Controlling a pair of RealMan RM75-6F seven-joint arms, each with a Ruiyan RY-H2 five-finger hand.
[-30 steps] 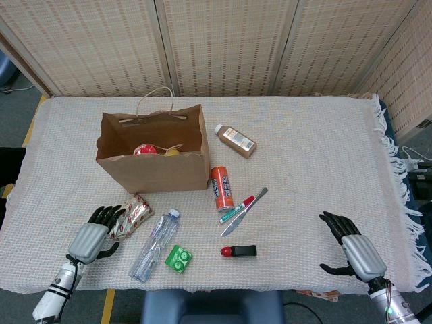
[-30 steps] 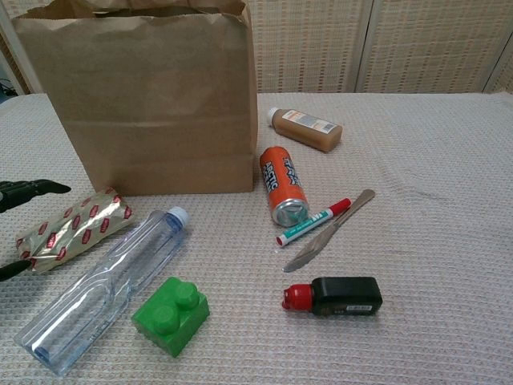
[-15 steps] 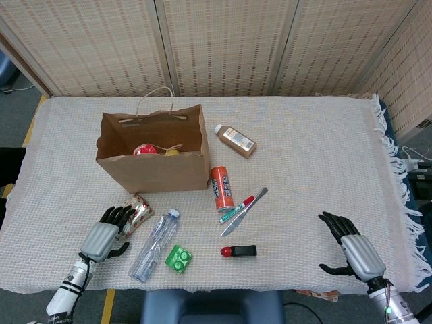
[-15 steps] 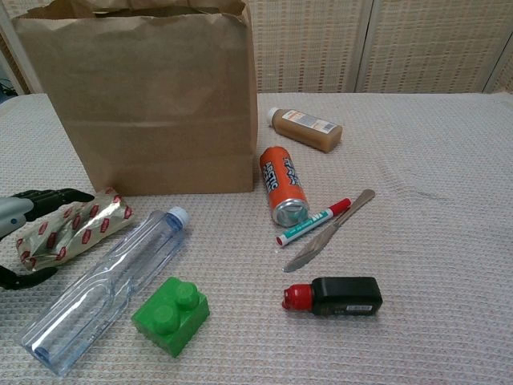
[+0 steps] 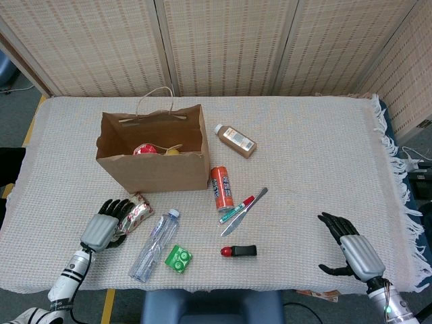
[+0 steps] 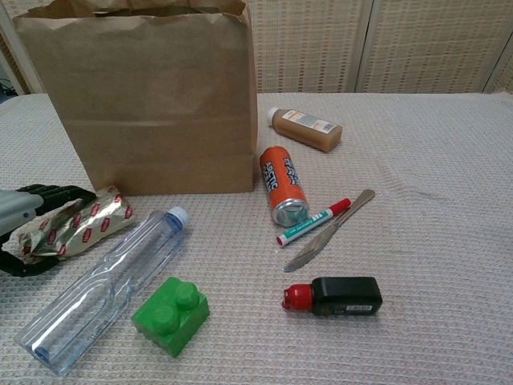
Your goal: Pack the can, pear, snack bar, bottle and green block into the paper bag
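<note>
Both views are evenly and brightly lit from above by diffuse light. Only short, soft shadows are cast beside the paper bag (image 5: 154,150) and under the clear bottle (image 6: 104,290). Faint glare is seen on the bottle's plastic. Focus is held sharp throughout; slight softening is noticed at the head view's corners.

The paper bag (image 6: 152,104) is matt brown paper, creased. A rough woven cloth (image 5: 310,155) covers the table. The snack bar (image 6: 76,224) has a shiny, crinkled foil wrapper. The bottle (image 6: 104,289) is clear, glossy plastic; the green block (image 6: 170,314) smooth plastic. The knife (image 6: 329,231) looks like dull metal.
</note>
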